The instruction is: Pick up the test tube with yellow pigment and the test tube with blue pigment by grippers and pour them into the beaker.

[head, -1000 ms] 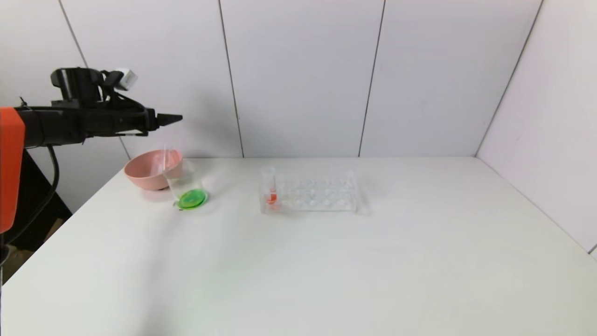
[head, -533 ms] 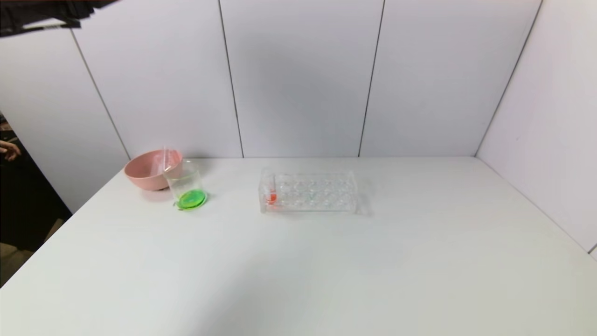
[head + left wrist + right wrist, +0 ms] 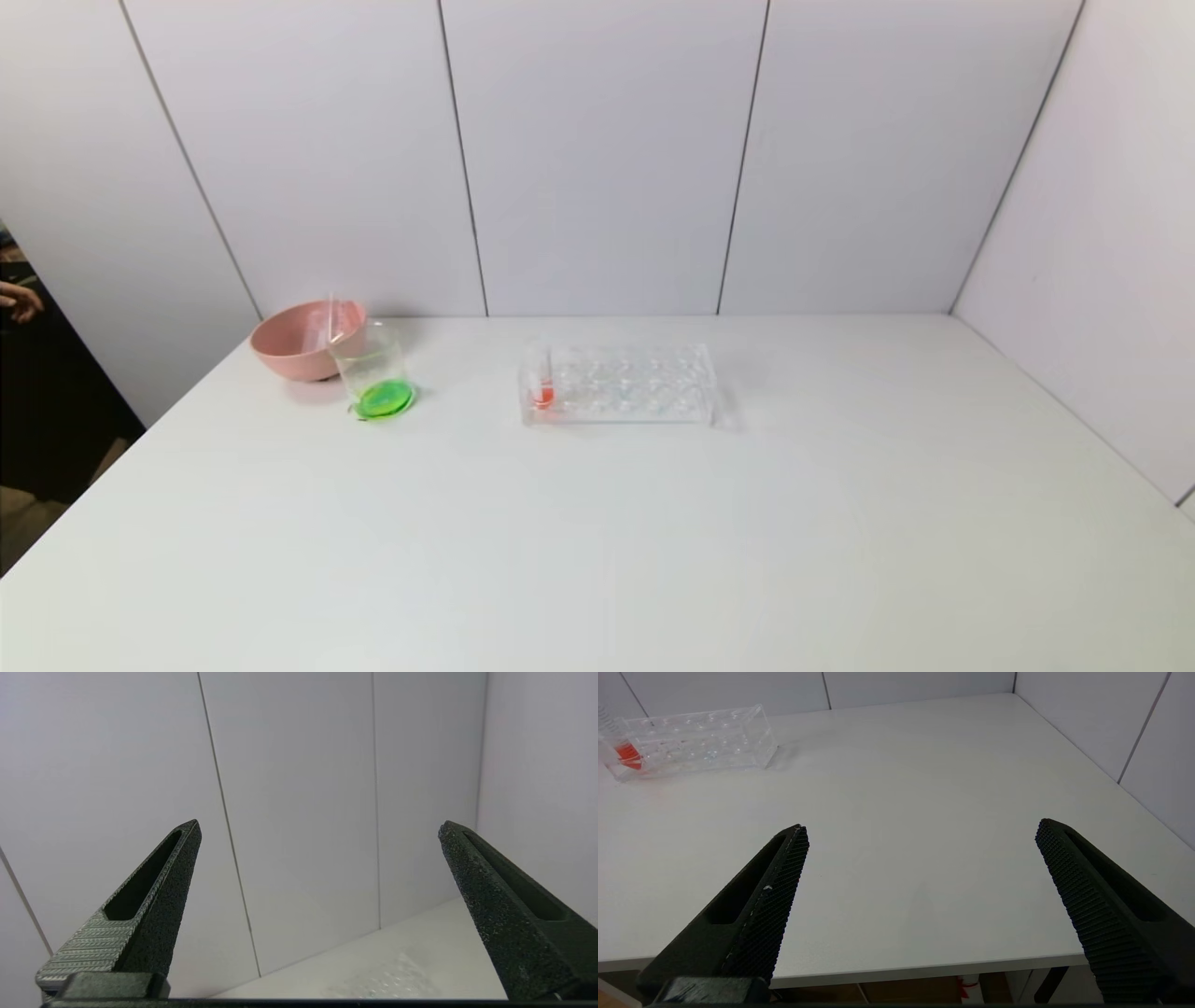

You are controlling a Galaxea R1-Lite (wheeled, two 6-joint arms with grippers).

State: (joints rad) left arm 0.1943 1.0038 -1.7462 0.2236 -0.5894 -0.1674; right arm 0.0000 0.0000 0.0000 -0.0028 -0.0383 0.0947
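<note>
On the left part of the white table [image 3: 653, 541], seen from the head view, the beaker [image 3: 375, 378] stands upright just beside a pink bowl [image 3: 301, 338], and a green liquid is seen at its bottom, which suggests that yellow and blue pigment are already mixed inside. A thin clear tube [image 3: 330, 322] leans in the bowl; it cannot be told which test tube it is, and no tube with yellow or blue pigment is recognised anywhere. Near the table centre a clear rack [image 3: 618, 384] is placed, and only a red-tipped tube [image 3: 541, 387] is standing at its left end. Neither arm is visible in the head view. The left gripper [image 3: 317, 828] is shown by its own wrist camera with the fingers spread wide and nothing between them; it is directed at the wall panels above the far table edge, well apart from the beaker. The right gripper [image 3: 920, 833] is also spread wide and empty, and it is held low at the near table edge, with the rack [image 3: 689, 742] well apart in front of it. The pouring step is therefore judged as finished, and the task appears to be at its end. For the next move, only a retreat of the arms to rest seems to be required; no further grasp appears to be needed.
</note>
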